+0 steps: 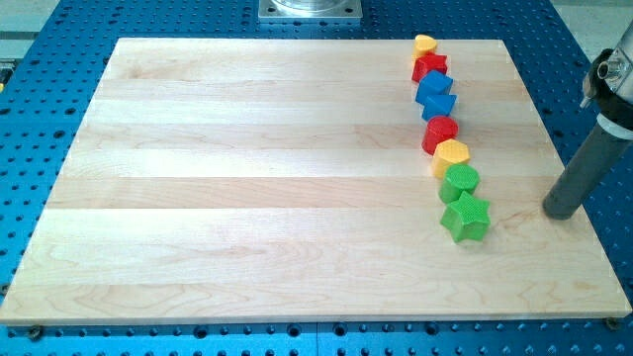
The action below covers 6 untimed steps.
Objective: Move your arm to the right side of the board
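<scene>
My tip (560,212) rests on the wooden board (247,178) near its right edge, to the right of the green star (466,218) and apart from it. The blocks form a line running from the view's top down: a yellow block (425,45), a red star (430,66), a blue block (432,87), a second blue block (439,106), a red block (439,133), a yellow block (450,156), a green block (460,182), then the green star. My tip touches no block.
The board lies on a blue perforated table (59,59). A grey metal mount (311,9) sits at the view's top centre. The rod's upper body (613,84) enters from the view's right edge.
</scene>
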Each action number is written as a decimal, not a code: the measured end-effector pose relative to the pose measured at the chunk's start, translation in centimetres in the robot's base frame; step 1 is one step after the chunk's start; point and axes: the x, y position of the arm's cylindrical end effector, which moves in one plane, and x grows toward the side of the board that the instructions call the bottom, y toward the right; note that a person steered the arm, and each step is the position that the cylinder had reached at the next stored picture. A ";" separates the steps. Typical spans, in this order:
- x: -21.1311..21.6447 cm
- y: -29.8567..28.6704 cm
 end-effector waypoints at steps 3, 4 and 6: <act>0.5 1.9; 0.6 1.8; 0.6 1.8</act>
